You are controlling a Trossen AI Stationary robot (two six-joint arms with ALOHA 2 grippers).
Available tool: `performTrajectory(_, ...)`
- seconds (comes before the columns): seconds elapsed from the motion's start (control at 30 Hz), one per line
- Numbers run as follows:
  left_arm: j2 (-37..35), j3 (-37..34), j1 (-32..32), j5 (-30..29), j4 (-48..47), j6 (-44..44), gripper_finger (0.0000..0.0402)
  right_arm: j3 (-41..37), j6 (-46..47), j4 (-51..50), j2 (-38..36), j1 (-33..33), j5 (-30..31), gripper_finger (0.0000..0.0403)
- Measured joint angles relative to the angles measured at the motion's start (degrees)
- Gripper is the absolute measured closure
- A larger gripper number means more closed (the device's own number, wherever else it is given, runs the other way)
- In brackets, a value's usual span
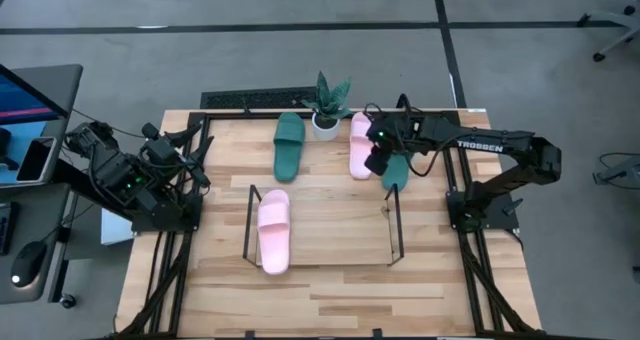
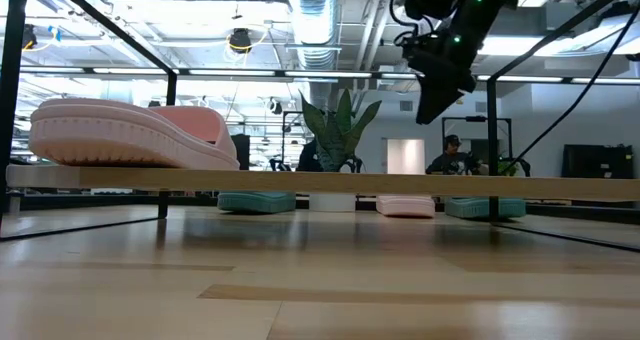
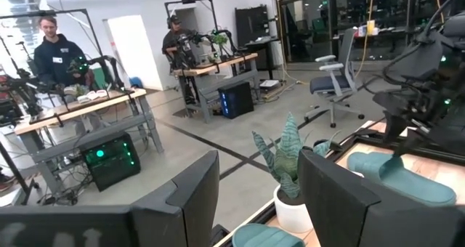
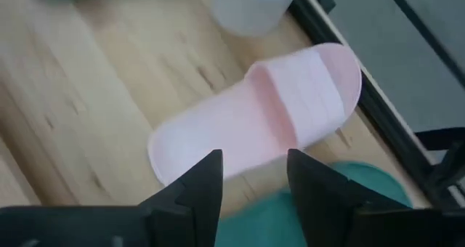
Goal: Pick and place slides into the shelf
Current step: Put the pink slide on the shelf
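One pale pink slide (image 1: 273,230) lies on the low black wire shelf (image 1: 252,215), sole down, and shows large at the left in the low view (image 2: 130,130). A dark green slide (image 1: 289,145) and a second pink slide (image 1: 360,145) lie flat on the table on either side of the plant. Another green slide (image 1: 397,172) lies just right of that pink one. My right gripper (image 4: 254,167) hovers open above the heel of the pink slide (image 4: 276,109) and the green slide (image 4: 341,203), well off the table (image 2: 430,105). My left gripper (image 3: 258,181) waits open at the table's left.
A small potted plant (image 1: 327,105) in a white pot stands at the far edge between the slides. The black metal frame (image 1: 470,250) edges the table on both sides. Bare shelf room lies right of the pink slide. People stand at benches in the room beyond.
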Motion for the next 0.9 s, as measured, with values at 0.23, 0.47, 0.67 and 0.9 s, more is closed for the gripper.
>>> performTrajectory(0.23,0.0,0.0,0.0,-0.02,-0.02,0.11,0.0226,-0.43,-6.1,2.65,-0.06,-2.04,-0.77,0.0265)
performTrajectory(0.47,-0.34,0.0,0.0,-0.02,0.0,0.43,0.0226,-3.34,-3.23,9.47,-0.07,-2.16,-0.97,0.0265)
performTrajectory(0.67,-1.38,0.0,-0.02,-0.03,0.01,0.51,0.0226,-6.31,2.7,10.15,-0.07,-2.16,3.05,0.0245)
performTrajectory(0.9,-2.69,0.0,-0.01,-0.06,-0.04,0.52,0.0226,-8.6,4.35,14.54,-0.07,-1.4,5.7,0.0236)
